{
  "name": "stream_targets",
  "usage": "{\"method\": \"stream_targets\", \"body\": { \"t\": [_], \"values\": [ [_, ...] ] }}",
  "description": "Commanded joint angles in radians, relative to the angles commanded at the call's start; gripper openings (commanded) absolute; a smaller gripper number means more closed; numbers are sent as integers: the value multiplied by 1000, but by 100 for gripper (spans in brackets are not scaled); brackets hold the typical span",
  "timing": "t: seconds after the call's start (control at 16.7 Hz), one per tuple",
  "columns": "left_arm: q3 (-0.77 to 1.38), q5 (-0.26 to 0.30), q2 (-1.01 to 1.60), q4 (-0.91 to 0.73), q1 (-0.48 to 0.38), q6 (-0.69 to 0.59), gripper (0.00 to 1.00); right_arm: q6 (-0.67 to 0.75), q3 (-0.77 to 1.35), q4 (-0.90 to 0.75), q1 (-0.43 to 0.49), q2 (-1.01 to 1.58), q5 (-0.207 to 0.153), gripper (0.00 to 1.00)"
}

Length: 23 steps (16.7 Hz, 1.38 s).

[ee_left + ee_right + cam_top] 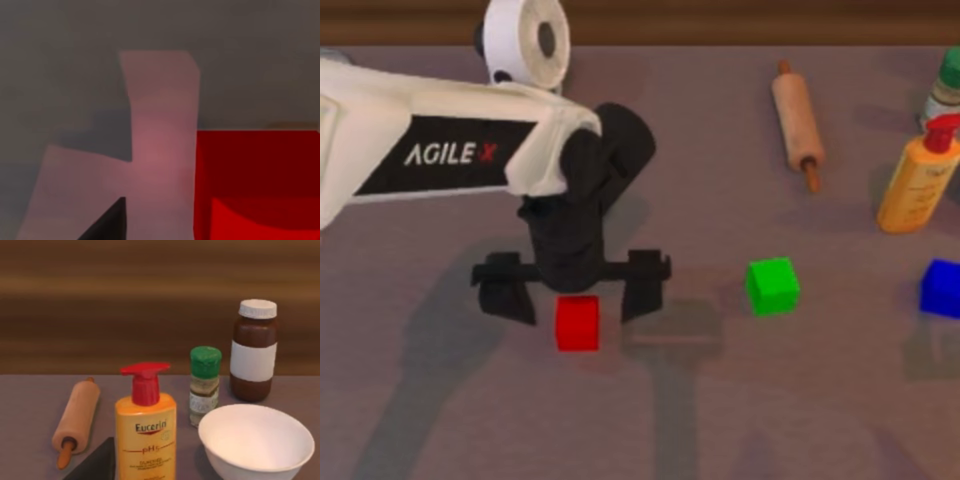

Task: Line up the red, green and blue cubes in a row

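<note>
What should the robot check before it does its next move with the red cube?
1. Left gripper fingers open wide: ok.
2. Red cube between the fingers: not ok, in the top view it sits just nearer the camera than their tips.
3. Red cube lifted or resting on the table: resting.
4. Green cube out of the gripper's way: ok, well to its right.
5. Blue cube visible: ok, at the right edge.
6. Cubes already in a tidy row: not ok, spacing uneven.

"AGILE X" on the left arm (440,150); "Eucerin pH5" on the orange pump bottle (145,442).
</note>
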Motion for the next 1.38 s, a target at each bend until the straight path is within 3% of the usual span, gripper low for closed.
{"method": "stream_targets", "body": {
  "t": [0.36, 0.84, 1.14, 1.38],
  "values": [
    [14, 0, -6, -17, 0, 0, 100, 0, 0, 0, 0, 0, 0, 100],
    [151, -1, -96, -247, 15, -7, 100, 0, 0, 0, 0, 0, 0, 100],
    [141, -1, -103, -240, 14, -6, 100, 2, 10, -7, 4, 10, -1, 100],
    [22, -7, -242, -163, 77, -1, 100, 31, 154, -100, 49, 156, -3, 100]
  ]
}}
